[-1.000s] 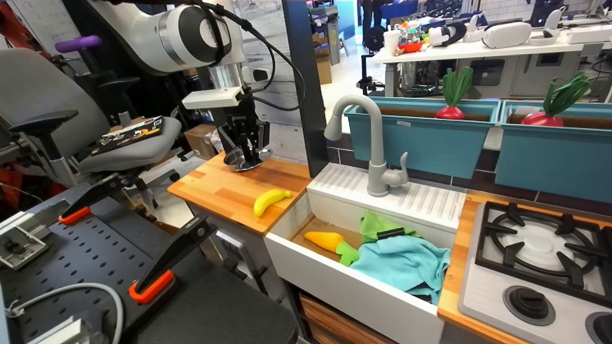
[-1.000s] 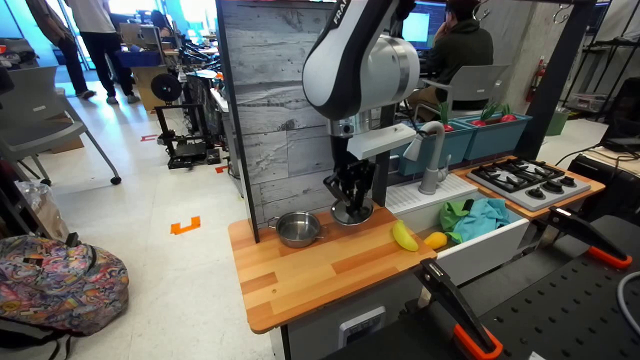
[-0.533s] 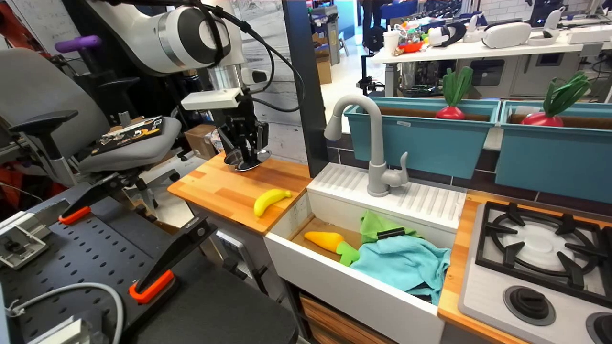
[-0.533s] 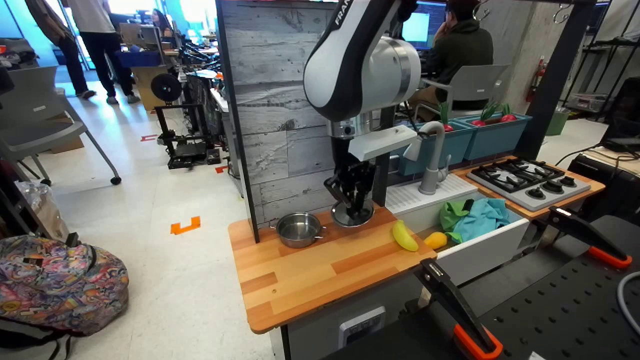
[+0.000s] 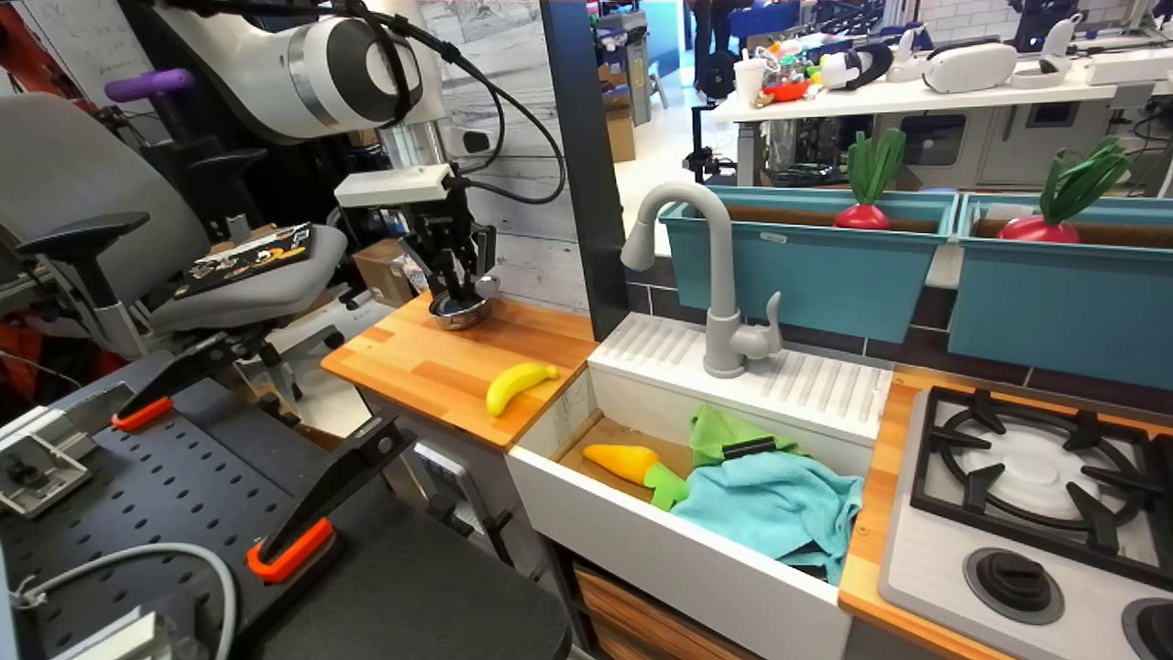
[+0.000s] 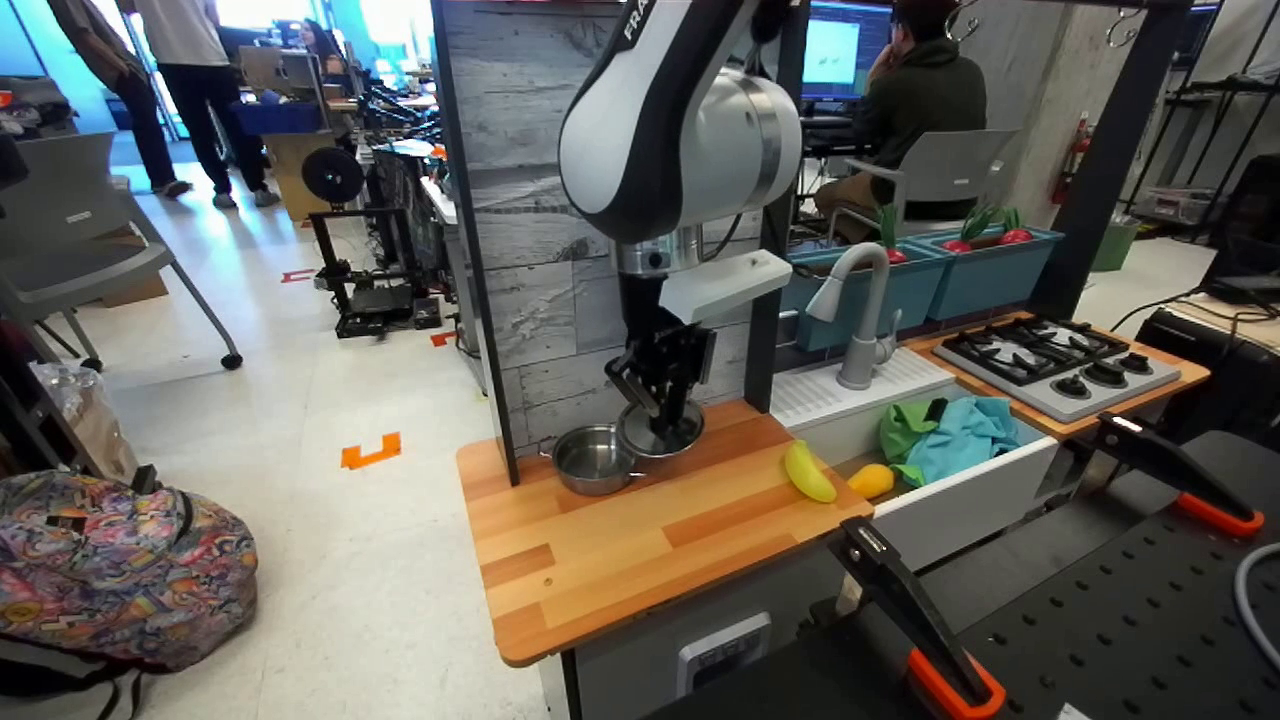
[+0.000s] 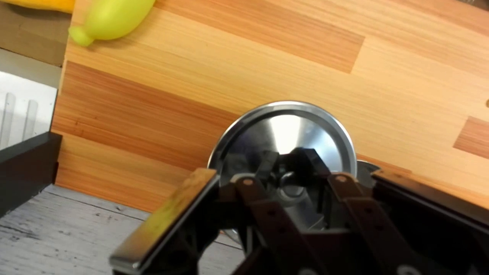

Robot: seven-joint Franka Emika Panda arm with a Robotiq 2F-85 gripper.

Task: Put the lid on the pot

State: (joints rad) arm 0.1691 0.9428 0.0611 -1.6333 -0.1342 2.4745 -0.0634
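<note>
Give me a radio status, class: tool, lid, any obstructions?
Tool shut on lid. Lid aloft, not yet on pot. Banana apart from pot, likely no obstacle.

A: so where's everything relative to the pot (image 6: pixel 594 474), in an exterior view?

B: pot's on the counter (image 6: pixel 620 560), wall panel (image 6: pixel 560 320) just behind it. lid (image 6: pixel 655 446) just right, covering a bit of its rim from that angle. well off right: banana (image 6: pixel 808 472), then sink (image 6: pixel 970 505), then stove (image 6: pixel 1060 365)

Pot (image 7: pixel 365 172) mostly out of sight in wrist view
</note>
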